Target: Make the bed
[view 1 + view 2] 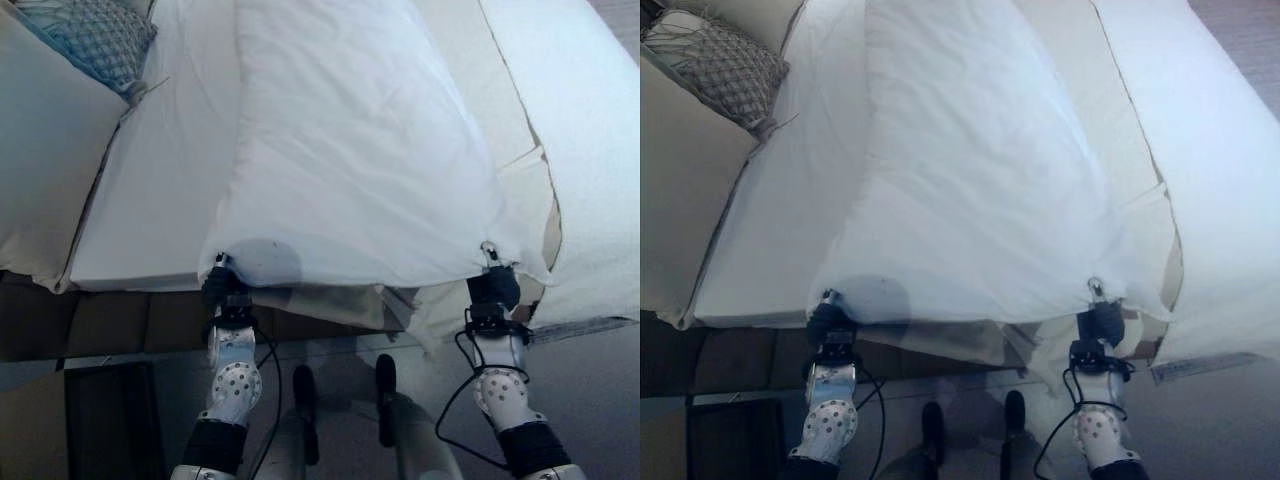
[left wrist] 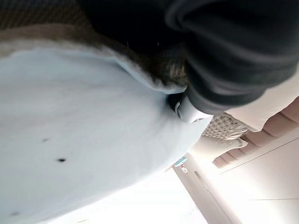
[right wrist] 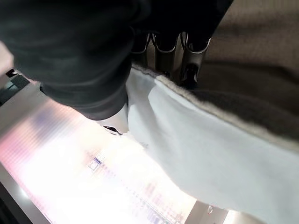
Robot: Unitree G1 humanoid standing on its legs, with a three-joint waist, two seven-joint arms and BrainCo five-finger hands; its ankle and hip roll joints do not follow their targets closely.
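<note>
I hold white duvet [image 1: 340,150] edge over bed's long side: left hand [image 1: 219,283] and right hand [image 1: 493,285] each clenched on 1 corner. Risk: uneven pull skews duvet, or thin pinch slips.

head stereo down over bed [image 1: 330,150]
</note>
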